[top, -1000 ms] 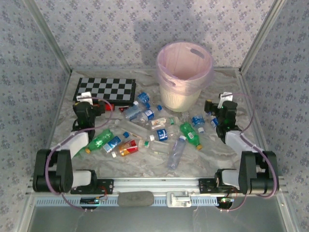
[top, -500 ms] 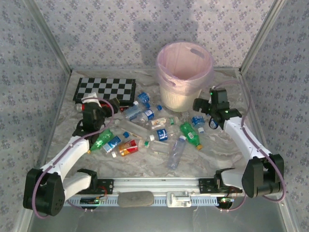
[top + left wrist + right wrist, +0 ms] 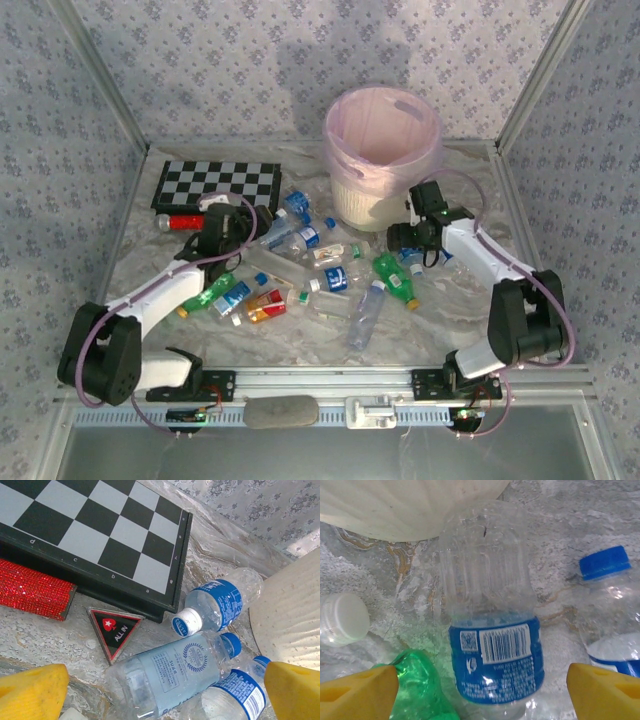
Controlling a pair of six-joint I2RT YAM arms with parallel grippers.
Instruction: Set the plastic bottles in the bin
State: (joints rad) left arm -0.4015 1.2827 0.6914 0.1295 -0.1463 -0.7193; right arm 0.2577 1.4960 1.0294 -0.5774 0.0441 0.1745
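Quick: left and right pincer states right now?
Left pincer: open, holding nothing.
Right pincer: open, straddling a blue-labelled bottle, not gripping it.

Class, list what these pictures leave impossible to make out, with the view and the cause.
- Top view: bottom of the bin, hidden by its rim and pink bag.
- Right wrist view: lower end of the blue-label bottle, cut off by the bottom edge.
- Left wrist view: full length of the red stick, cut off by the left edge.

clear, green and orange plastic bottles [image 3: 365,315] lie scattered on their sides before the upright pink-lined bin [image 3: 370,205]
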